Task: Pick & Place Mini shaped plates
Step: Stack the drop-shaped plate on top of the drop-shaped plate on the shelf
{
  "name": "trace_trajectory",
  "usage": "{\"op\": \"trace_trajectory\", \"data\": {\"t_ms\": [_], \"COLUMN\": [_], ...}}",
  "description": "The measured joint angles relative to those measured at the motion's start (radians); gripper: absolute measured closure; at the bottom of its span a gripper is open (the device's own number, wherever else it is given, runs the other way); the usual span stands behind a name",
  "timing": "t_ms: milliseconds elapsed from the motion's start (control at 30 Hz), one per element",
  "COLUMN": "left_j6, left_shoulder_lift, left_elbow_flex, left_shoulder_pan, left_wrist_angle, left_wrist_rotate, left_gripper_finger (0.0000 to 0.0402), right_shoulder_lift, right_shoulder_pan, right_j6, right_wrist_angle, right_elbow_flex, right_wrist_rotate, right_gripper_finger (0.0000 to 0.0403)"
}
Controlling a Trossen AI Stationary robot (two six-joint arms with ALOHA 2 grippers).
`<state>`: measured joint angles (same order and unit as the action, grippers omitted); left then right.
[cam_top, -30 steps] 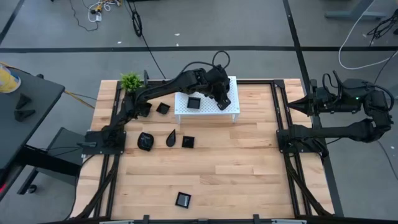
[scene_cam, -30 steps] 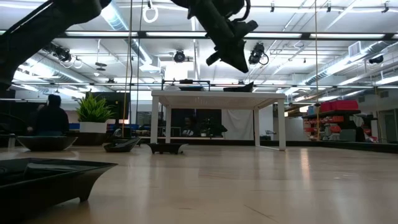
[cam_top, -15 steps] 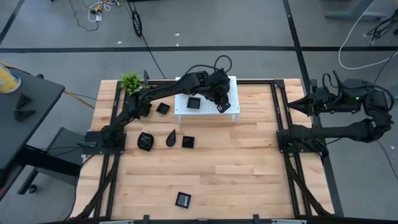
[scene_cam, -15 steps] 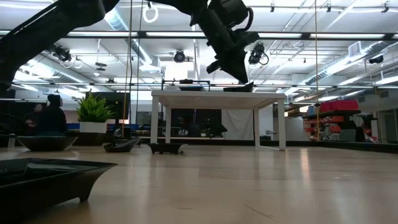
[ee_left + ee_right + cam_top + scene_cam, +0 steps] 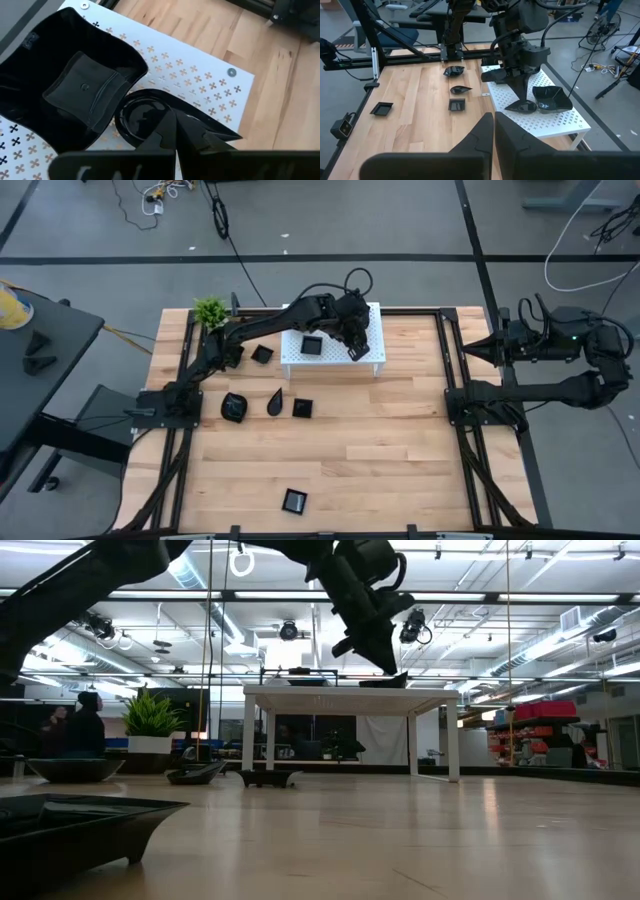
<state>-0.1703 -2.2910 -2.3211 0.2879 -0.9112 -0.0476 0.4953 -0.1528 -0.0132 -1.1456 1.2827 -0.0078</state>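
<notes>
My left gripper [image 5: 358, 352] reaches over the right part of the white perforated stand [image 5: 331, 364], shut and empty, at a black teardrop plate [image 5: 142, 111] that sits on the stand top. A wavy-edged square plate [image 5: 75, 95] rests on the stand beside it. More black plates lie flat on the wooden table: one [image 5: 262, 354] left of the stand, three in a row [image 5: 233, 407], [image 5: 275, 399], [image 5: 303, 408], and a square one [image 5: 293, 501] near the near edge. My right gripper [image 5: 493, 125] waits shut at the table's right edge. My left gripper holds nothing between the two fingers; their tips are at the teardrop plate, on the side toward its pointed end. The fingers [image 5: 521, 91] come from above, pointing steeply down. The plate lies level with its underside on the stand top [image 5: 522, 106].
A small green potted plant [image 5: 210, 310] stands at the table's far-left corner. Black frame rails [image 5: 450, 360] run along the left and right sides. Bare wood lies between the stand and the right rail and across the table's near half. A person [image 5: 82, 730] sits in the room beyond.
My left gripper has come down from above onto the right part of the stand, carrying nothing; the teardrop plate already sat on the stand top. In the last half second the gripper has barely moved.
</notes>
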Motion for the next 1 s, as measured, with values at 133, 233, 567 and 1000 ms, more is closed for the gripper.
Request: {"op": "trace_trajectory", "data": {"t_ms": [133, 233, 567, 1000], "left_j6": [0.002, 0.002, 0.001, -0.001], "left_shoulder_lift": [0.000, 0.000, 0.000, 0.000], "left_elbow_flex": [0.000, 0.005, 0.024, 0.024], "left_shoulder_pan": [0.006, 0.008, 0.004, 0.005], "left_wrist_angle": [0.007, 0.008, 0.001, -0.016], "left_wrist_rotate": [0.000, 0.009, 0.012, 0.022], "left_gripper_finger": [0.0401, 0.0401, 0.0401, 0.0401], "right_shoulder_lift": [0.000, 0.000, 0.000, 0.000], "right_shoulder_pan": [0.000, 0.000, 0.000, 0.000], "right_j6": [0.000, 0.000, 0.000, 0.000], "right_wrist_angle": [0.000, 0.000, 0.000, 0.000], "right_elbow_flex": [0.000, 0.000, 0.000, 0.000], "right_wrist_rotate": [0.000, 0.000, 0.000, 0.000], "right_gripper_finger": [0.0383, 0.0383, 0.0383, 0.0383]}}
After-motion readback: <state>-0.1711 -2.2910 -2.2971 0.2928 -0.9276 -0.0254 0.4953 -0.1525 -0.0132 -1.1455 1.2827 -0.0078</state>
